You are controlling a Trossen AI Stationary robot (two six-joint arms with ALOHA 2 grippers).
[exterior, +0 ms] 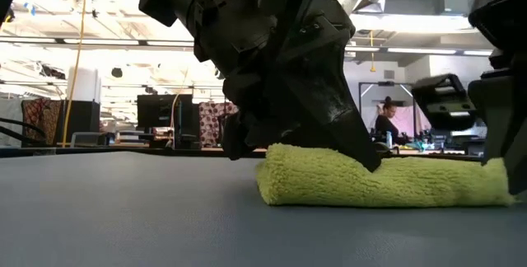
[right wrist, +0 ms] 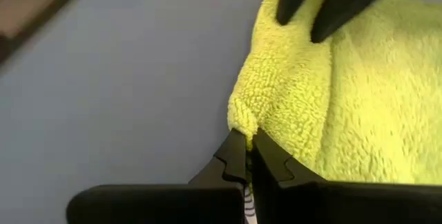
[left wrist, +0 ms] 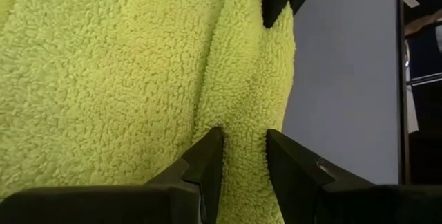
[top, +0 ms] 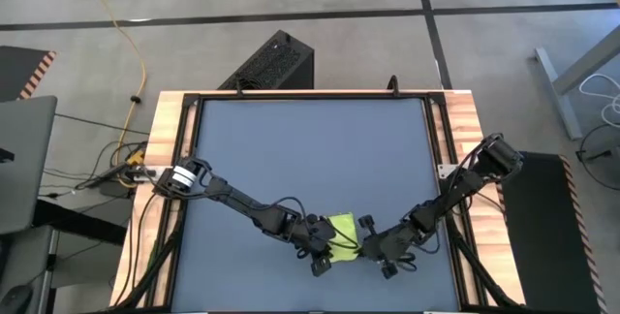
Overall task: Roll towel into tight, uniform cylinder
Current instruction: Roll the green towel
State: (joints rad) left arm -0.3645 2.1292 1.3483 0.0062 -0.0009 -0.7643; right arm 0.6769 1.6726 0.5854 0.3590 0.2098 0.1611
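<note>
The towel (top: pixel 343 235) lies between both grippers, its rolled edge running from one to the other. The right gripper (right wrist: pixel 247 148) pinches one end shut. The left gripper (left wrist: pixel 242 156), part open, straddles the other.

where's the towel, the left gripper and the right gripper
towel (exterior: pixel 329 180): low view, on the front of the rolled fold.
left gripper (left wrist: pixel 243 156): left wrist view, between its fingertips, astride the rolled edge.
right gripper (right wrist: pixel 247 144): right wrist view, between its fingertips, pinching the towel's corner.
</note>
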